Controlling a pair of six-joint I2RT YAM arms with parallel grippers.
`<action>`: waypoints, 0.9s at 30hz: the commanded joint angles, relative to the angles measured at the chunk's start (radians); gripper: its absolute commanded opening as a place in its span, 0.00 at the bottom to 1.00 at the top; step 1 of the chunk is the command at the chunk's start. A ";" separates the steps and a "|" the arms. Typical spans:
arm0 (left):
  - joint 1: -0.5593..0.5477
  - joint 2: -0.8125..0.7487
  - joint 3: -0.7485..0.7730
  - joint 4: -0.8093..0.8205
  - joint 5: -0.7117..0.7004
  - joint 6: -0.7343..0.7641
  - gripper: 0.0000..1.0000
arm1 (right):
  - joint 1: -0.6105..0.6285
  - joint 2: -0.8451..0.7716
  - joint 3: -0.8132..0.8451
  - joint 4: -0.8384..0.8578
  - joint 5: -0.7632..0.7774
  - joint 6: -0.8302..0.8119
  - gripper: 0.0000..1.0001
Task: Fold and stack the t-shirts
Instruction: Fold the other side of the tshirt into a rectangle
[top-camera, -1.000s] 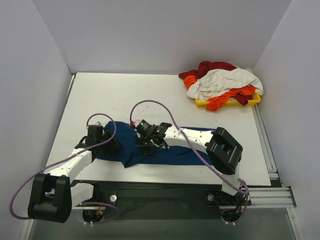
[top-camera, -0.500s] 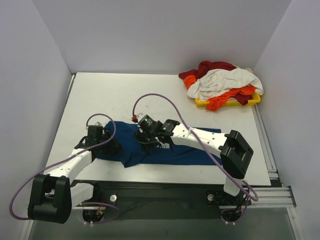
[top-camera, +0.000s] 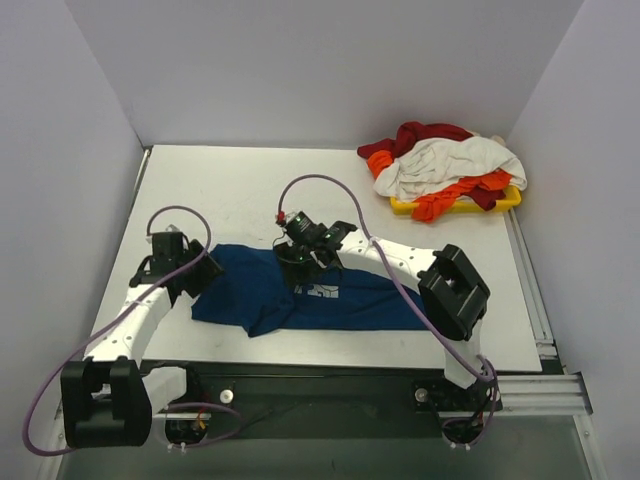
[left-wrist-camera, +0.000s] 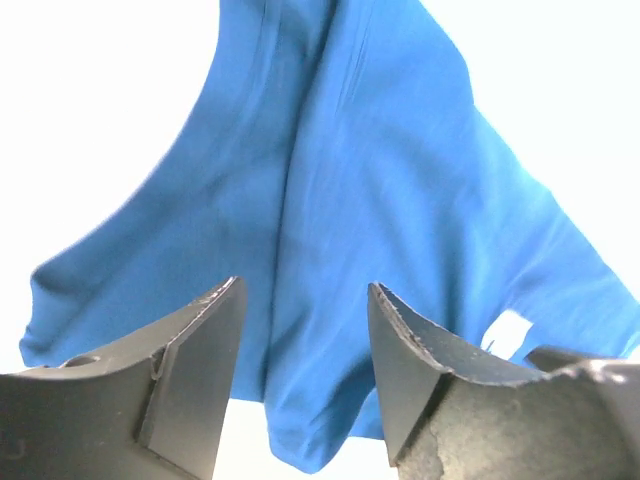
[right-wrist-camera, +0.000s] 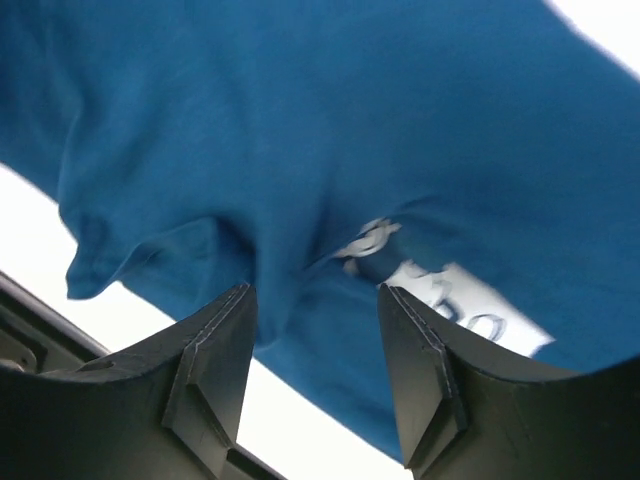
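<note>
The tray (top-camera: 403, 208) on the desk (top-camera: 230, 190) holds a heap (top-camera: 445, 165) of red, white and orange shirts. The blue shirt (top-camera: 255, 290) lies rumpled, well apart from the tray. Left gripper (left-wrist-camera: 305, 290) and right gripper (right-wrist-camera: 315, 290) hang by it, fingers apart.

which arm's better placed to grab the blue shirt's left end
Left: the left pincer sits open at the left end of the dark blue t-shirt; the right pincer hangs open mid-shirt, by the print.

Robot lab cell, bare white walls (top-camera: 330, 70), white table (top-camera: 240, 190), metal rail (top-camera: 545, 385)
</note>
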 joint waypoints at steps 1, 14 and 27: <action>0.072 0.073 0.120 0.037 0.006 0.067 0.64 | -0.052 0.004 0.024 0.021 -0.057 0.036 0.52; 0.089 0.447 0.336 0.216 0.011 0.096 0.66 | -0.109 0.015 -0.009 0.029 -0.063 0.048 0.53; 0.089 0.631 0.402 0.304 0.049 0.058 0.57 | -0.154 -0.036 -0.079 0.029 -0.045 0.057 0.52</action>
